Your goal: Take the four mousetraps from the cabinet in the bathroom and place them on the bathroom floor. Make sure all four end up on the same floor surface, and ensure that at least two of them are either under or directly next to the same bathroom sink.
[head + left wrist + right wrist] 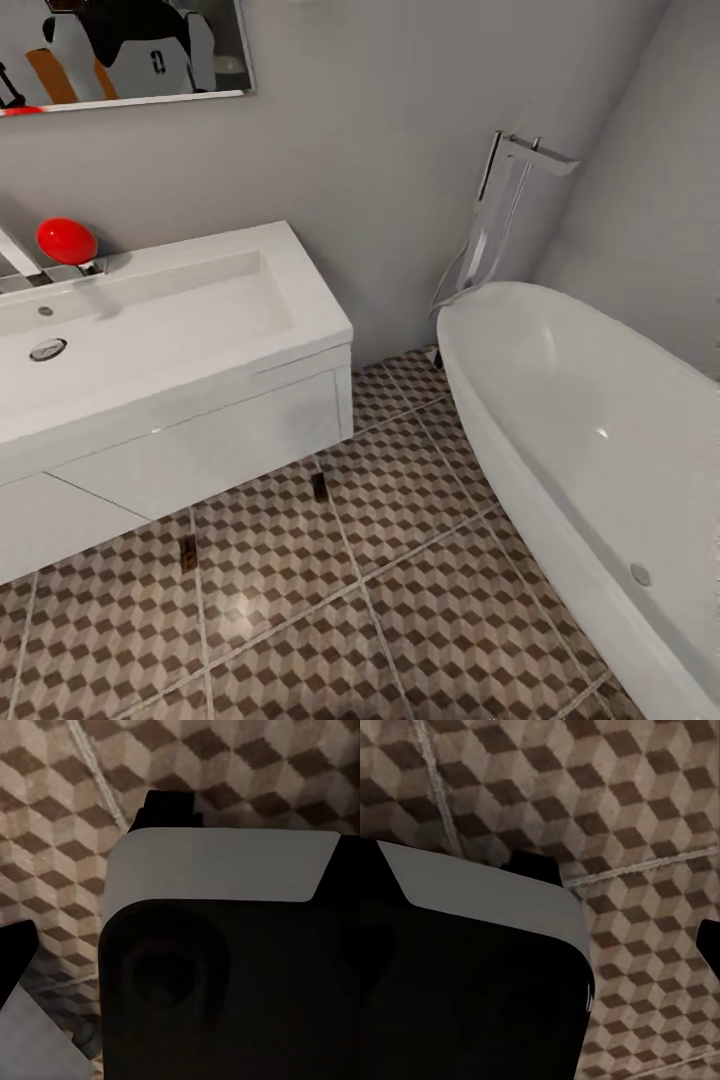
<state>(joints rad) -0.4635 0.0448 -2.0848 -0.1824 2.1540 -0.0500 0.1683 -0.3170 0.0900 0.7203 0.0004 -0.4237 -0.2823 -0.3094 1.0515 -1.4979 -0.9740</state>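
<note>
mousetraps — one [319, 487] on the bathroom floor [430, 600] just beside the white sink unit [200, 440]; another [187, 553] near its front | surroundings — bathtub [600, 440] at right; red ball [66, 240] on sink top | claws: cannot tell

Each wrist camera looks past a bulky dark-and-white part of the robot's own body toward the floor. Neither view makes out end effector fingers, so whether they are parted or closed is unclear.
</note>
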